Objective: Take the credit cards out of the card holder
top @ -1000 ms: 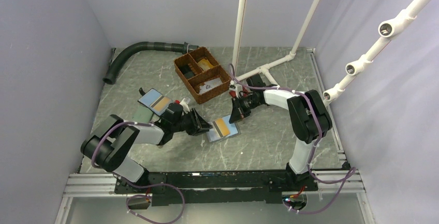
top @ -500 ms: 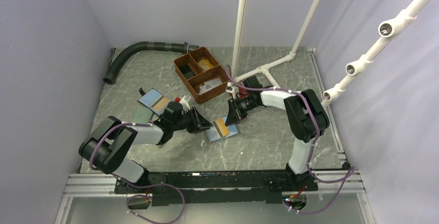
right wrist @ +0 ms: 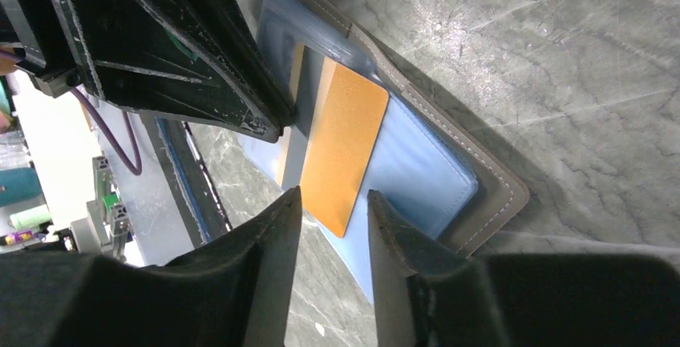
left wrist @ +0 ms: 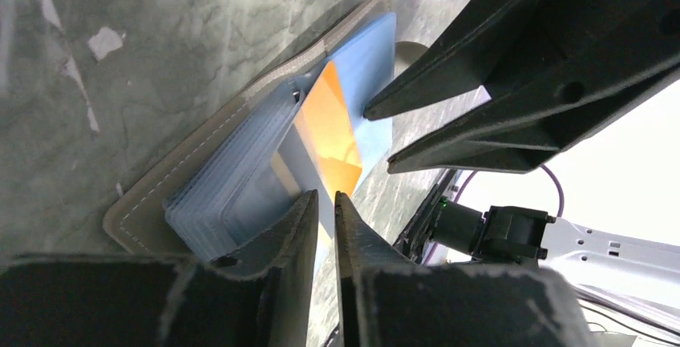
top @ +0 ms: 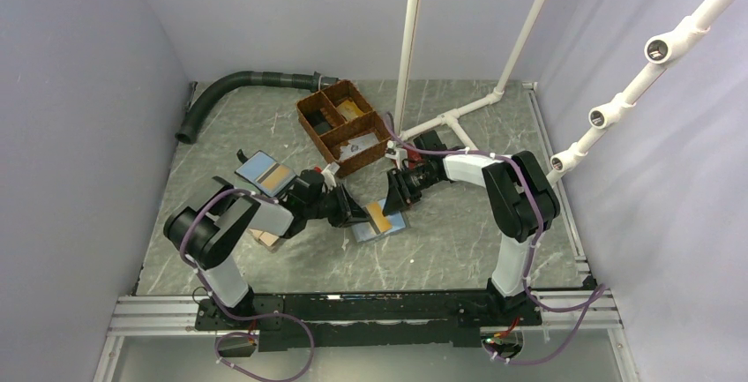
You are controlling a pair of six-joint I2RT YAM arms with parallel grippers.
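I saw the card holder (top: 381,220) open on the table (top: 459,241), between the arms. The orange band on its inside pointed lengthwise into the right gripper (right wrist: 333,199), jaws parted astride its end. Left gripper (left wrist: 323,203): nearly closed, couldn't tell on what.

1. The small bifold leather card holder (right wrist: 417,175) is taupe-grey outside, with a pale stitched line along its edge, and light blue inside.
2. A flat orange rectangle (right wrist: 343,151) lies on that blue.
3. Under the holder, the stone-look table (top: 459,232) is grey-green with white veins.
4. Beyond the holder, the woven basket (top: 308,124) is reddish brown.
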